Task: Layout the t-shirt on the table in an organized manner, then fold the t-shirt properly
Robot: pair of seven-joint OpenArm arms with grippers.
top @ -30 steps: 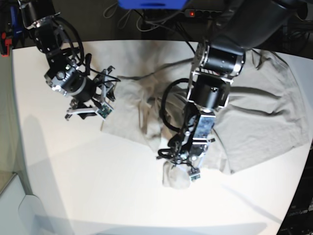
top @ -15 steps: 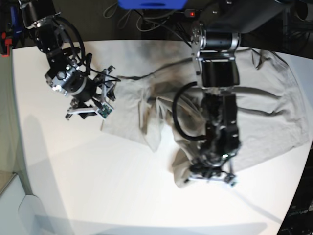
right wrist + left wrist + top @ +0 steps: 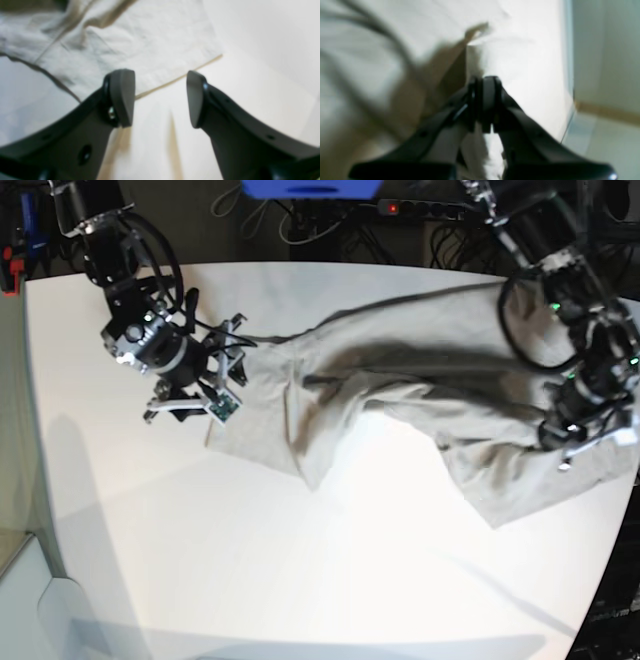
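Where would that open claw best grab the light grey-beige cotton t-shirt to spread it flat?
Probably the straight hem edge of the light grey-beige cotton t-shirt, near its corner. It lies flat on the white table just ahead of the open right gripper, so coming in low from the bare-table side should slip one finger beneath the edge.

Robot lab: white table (image 3: 250,580), power strip (image 3: 420,207), cables behind.

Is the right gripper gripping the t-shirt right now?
No: the right gripper stands open over the table, with the t-shirt hem beyond its fingertips.
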